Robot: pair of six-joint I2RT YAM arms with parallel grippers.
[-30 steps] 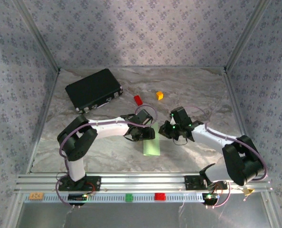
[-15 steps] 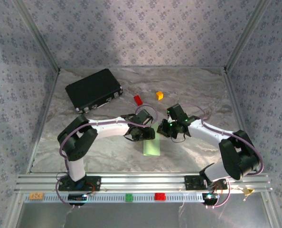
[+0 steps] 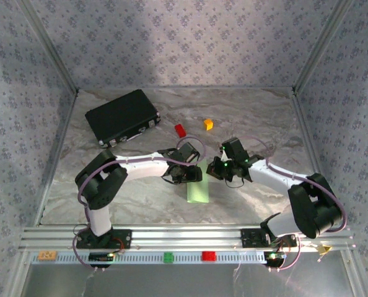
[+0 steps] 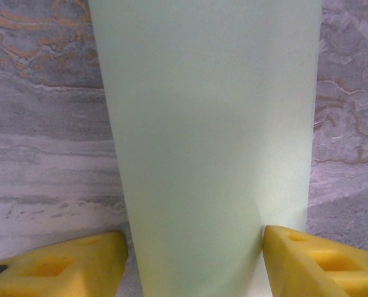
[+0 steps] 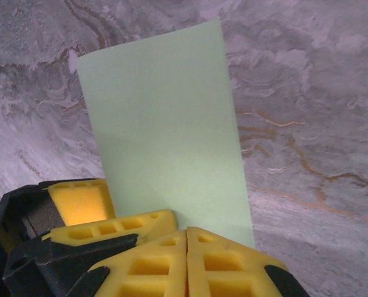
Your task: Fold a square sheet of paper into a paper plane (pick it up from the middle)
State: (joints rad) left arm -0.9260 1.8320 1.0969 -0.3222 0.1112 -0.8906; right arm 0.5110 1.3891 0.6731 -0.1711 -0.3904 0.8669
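Your left gripper (image 4: 193,232) stands partly open. Its yellow fingers (image 4: 320,263) sit one on each side of the square sheet of paper (image 4: 215,124), which is folded into a long pale green strip lying flat. The jaws straddle the strip's width and have hold of nothing; one finger touches the paper's edge and the other is just beside it.

Your right gripper (image 5: 187,241) is closed, pads pressed together, at the strip's long right edge, partway along it. The paper runs in under the tips, and you cannot tell whether a layer is nipped between them.

From above, both grippers meet around the strip's middle, the left reaching in from the left side and the right from the right. The strip lies near the middle of the table (image 3: 140,198), a little toward the near edge. Its long axis runs from far edge to near edge with a slight tilt, and its free length runs both ways from the grippers.

That axis is what your next move turns on. The left jaws sit across it, over the paper, so the left arm looks better placed. The right is just beside the same middle part, so it looks placed to pin or crease.

Well apart, toward the far edge, lie a red block (image 3: 180,130) and an orange block (image 3: 208,124). A black case (image 3: 122,117) sits near the far left corner.
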